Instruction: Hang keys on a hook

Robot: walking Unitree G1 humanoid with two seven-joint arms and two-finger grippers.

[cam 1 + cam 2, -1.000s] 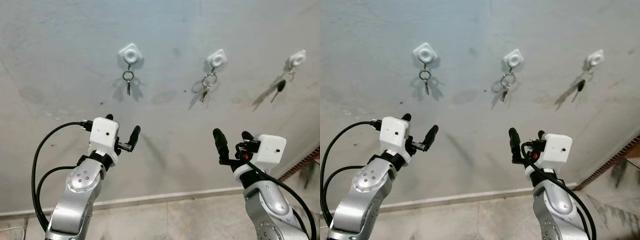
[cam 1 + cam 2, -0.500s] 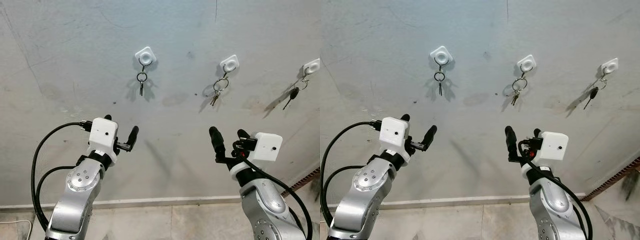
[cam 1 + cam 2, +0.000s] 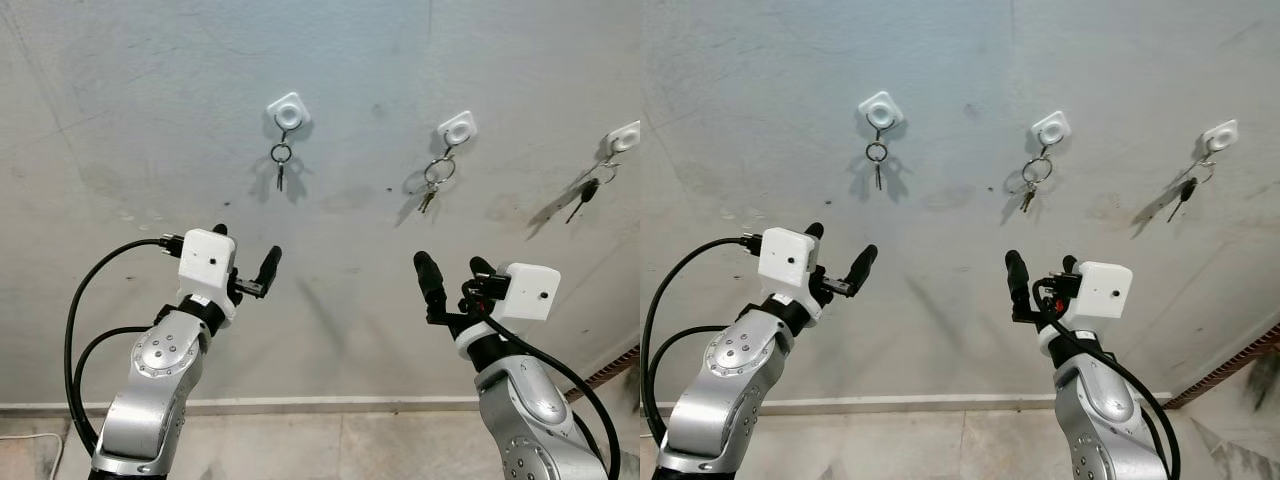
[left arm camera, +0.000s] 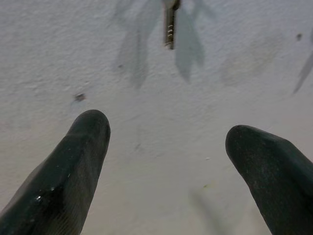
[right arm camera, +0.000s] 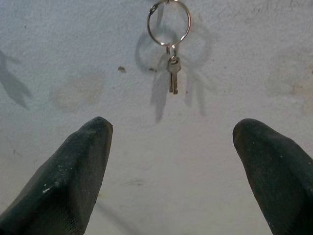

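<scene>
1. A rough grey plaster wall (image 3: 140,120) fills the background, marked with faint stains and hairline cracks; a pale skirting strip (image 3: 300,405) runs along its foot above a tiled floor (image 3: 330,445).
2. Three white hooks are fixed to the wall in a row, all higher than both grippers.
3. The left hook (image 3: 288,110) sits above and slightly to the right of the left gripper (image 3: 245,262); a ring with one key (image 3: 281,162) hangs from it, and the tip of that key shows just beyond the fingertips in the left wrist view.
4. The middle hook (image 3: 458,128) is above the right gripper (image 3: 452,282); its ring with small keys (image 5: 170,44) hangs straight ahead of that gripper, between the lines of its two fingers and well apart from them.
5. The right hook (image 3: 625,138) lies up and off to the right of the right gripper, carrying a black-headed key (image 3: 590,190).
6. The left gripper is raised toward the wall, fingers (image 4: 68,171) spread wide, empty.
7. The right gripper is likewise raised, fingers (image 5: 68,171) spread wide, grasping nothing.
8. Both grippers are clear of the wall and of every key.
</scene>
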